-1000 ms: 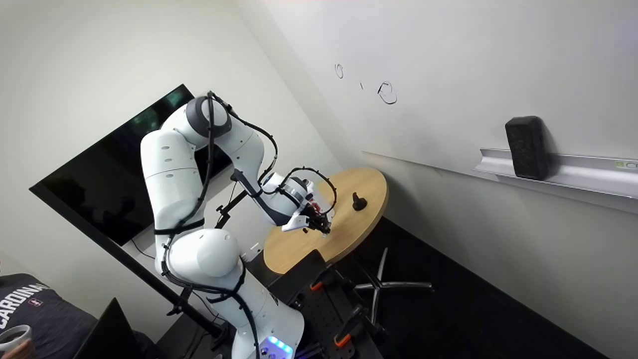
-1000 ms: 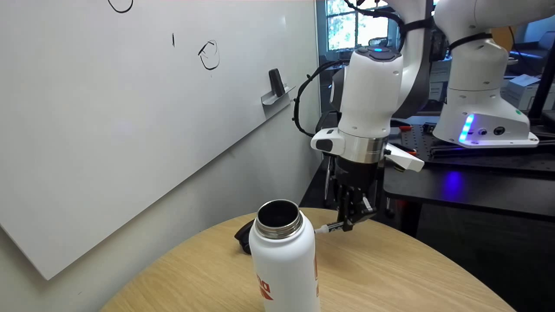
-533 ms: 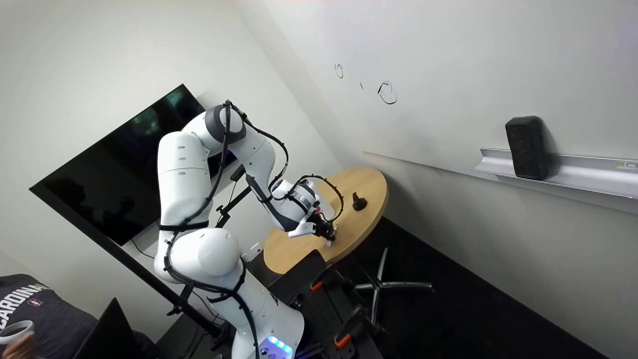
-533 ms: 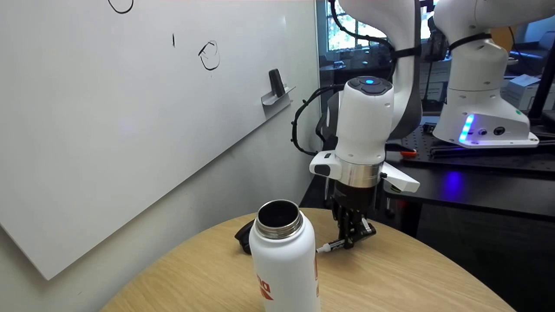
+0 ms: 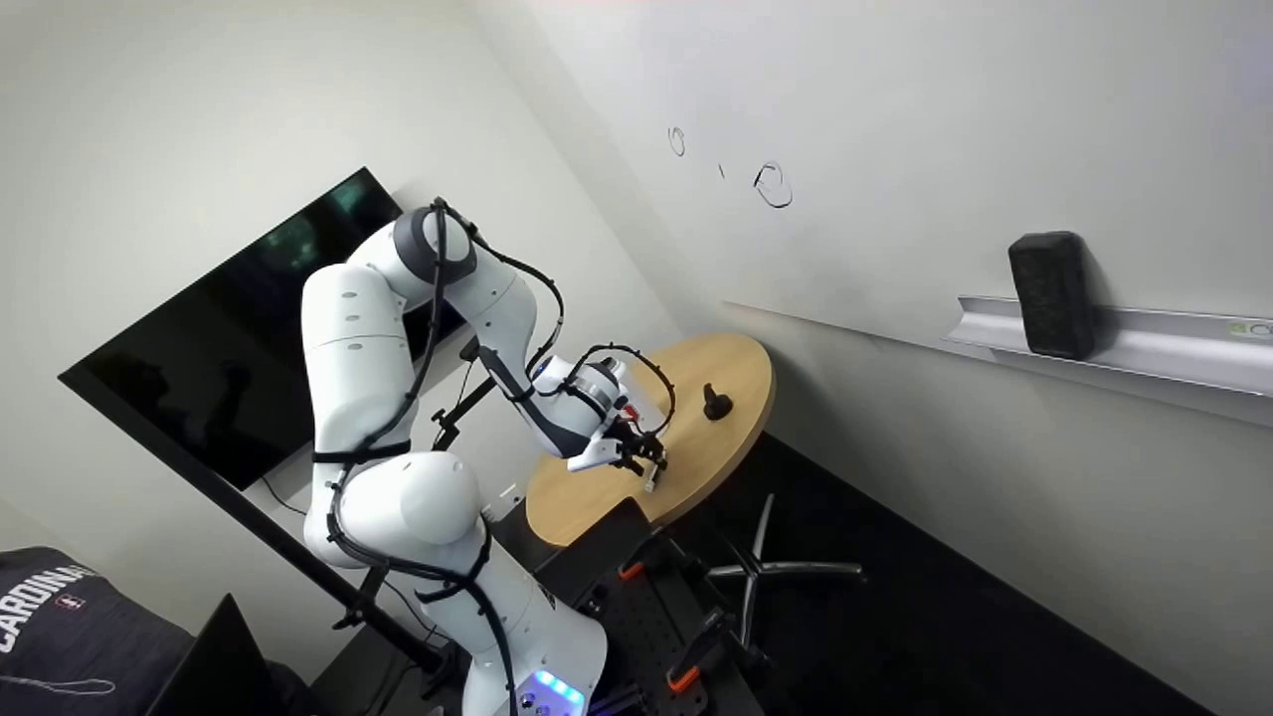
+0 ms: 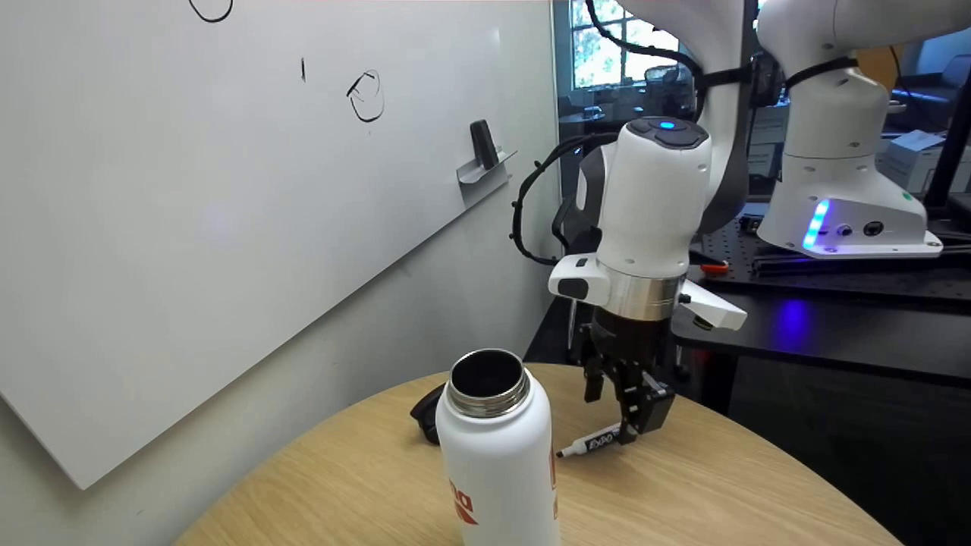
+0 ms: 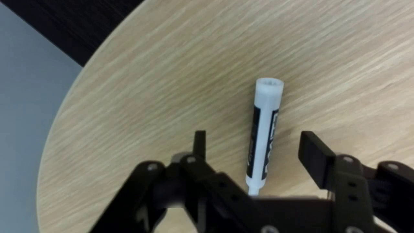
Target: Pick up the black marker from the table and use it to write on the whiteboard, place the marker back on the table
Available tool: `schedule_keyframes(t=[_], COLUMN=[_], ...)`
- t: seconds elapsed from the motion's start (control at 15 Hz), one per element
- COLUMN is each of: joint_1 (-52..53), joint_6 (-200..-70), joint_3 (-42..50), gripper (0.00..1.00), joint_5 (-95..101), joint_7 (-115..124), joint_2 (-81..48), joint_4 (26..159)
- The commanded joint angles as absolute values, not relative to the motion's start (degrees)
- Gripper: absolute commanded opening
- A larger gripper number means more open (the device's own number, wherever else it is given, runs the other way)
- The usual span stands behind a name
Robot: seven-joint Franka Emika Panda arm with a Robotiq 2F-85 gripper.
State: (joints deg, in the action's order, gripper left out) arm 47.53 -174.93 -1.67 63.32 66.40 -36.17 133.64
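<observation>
Black gripper (image 7: 251, 142), jaws parted, the marker (image 7: 264, 136) between them, touching neither.
It lies on the table (image 7: 113, 129), its 6 o'clock end partly hidden in the wrist view; in an exterior view a cropped bottle (image 6: 497, 455) partly covers a dark object (image 6: 427, 413) at its 10 o'clock; the whiteboard (image 6: 227, 189) is cropped too.

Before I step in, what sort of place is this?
Probably an office meeting room, perhaps used as a lab: there's a scribbled-on whiteboard, a large black screen and a white robot arm.
</observation>
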Motion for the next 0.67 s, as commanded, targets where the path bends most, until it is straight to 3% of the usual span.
schedule_keyframes(t=[0.0, 0.6], joint_1=[51.21, 50.97], joint_6=[-172.48, -171.86], joint_3=[0.25, -3.90], gripper=[1.00, 1.00], joint_5=[66.57, 63.09], joint_7=[69.63, 64.74], joint_2=[-25.52, -5.94], joint_4=[140.80, 154.98])
